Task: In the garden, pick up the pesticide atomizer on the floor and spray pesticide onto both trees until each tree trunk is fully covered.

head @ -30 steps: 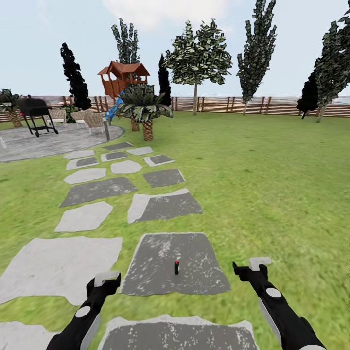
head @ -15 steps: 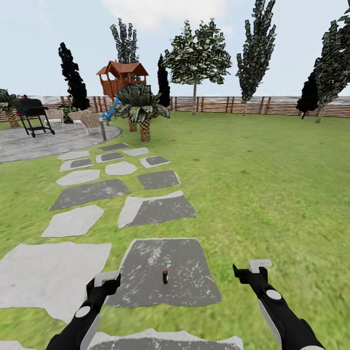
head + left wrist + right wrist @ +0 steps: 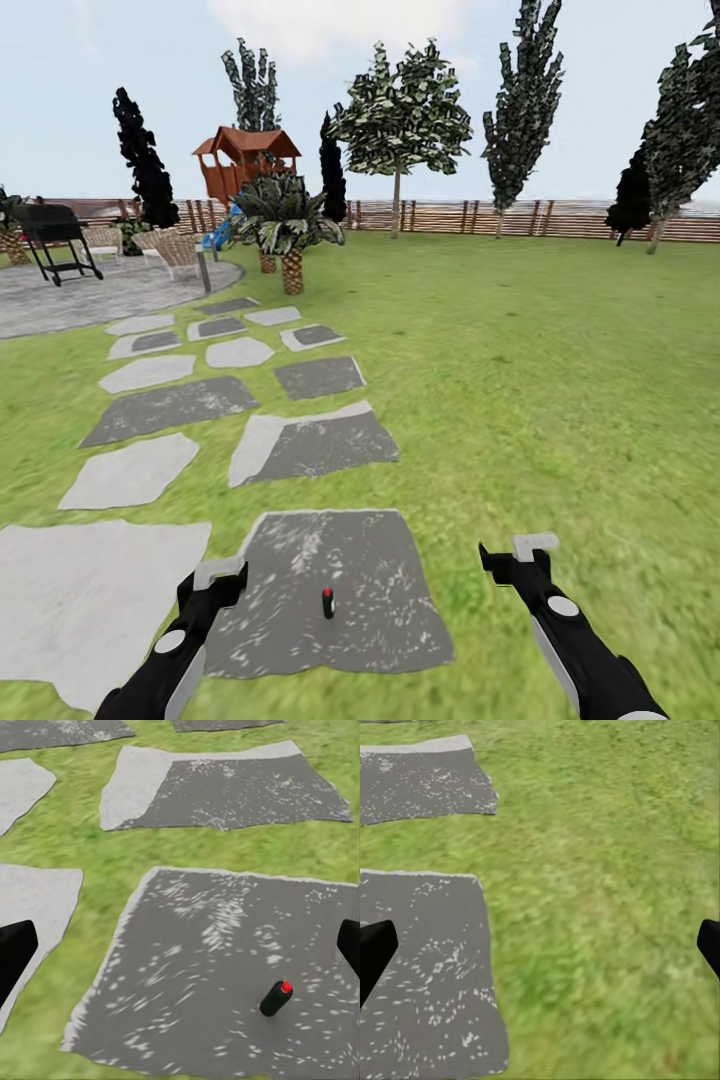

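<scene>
On the dark slab (image 3: 300,600), one upright atomizer (image 3: 327,602).

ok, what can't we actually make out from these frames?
- Atomizer: too small in the head view to show nozzle direction or trigger; the left wrist view shows just a dark body and red cap.
- Left gripper: fingertips cut off by the frame's edges.
- Right gripper: same, cut off at the edges.
- Tree trunks: distant, too small to tell any pesticide.
</scene>
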Available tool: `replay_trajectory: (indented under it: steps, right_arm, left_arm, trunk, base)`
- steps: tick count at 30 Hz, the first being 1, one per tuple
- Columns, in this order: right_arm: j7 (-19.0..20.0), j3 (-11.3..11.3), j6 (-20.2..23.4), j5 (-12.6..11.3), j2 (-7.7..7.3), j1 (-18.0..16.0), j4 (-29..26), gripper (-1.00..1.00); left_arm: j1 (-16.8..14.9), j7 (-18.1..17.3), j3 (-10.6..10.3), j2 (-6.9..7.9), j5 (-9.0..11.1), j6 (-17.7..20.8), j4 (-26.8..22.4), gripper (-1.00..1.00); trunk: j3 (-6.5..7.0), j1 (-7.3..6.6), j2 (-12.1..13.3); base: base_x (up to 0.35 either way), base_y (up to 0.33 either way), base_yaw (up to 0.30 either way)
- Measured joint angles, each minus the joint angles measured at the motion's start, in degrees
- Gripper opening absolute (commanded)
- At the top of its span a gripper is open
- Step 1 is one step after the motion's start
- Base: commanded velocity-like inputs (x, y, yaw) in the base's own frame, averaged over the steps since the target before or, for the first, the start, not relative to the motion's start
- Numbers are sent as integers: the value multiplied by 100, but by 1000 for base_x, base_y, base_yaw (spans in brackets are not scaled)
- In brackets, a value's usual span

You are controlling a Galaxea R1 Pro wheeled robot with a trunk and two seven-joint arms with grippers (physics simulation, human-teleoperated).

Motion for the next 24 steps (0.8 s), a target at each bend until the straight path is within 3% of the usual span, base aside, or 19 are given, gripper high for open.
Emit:
replay_trajectory:
  steps: [17, 24]
  right_arm:
    - [0, 0, 0, 0, 0, 0, -7, 100]
    - [0, 0, 0, 0, 0, 0, -7, 100]
  left_arm:
    - [-2, 0, -4, 0, -9, -6, 2, 100]
    - [0, -1, -35, -2, -24, -13, -4, 100]
  trunk:
    - [0, 0, 0]
    - [0, 0, 0]
  base:
    - [335, 0, 0]
    - [109, 0, 0]
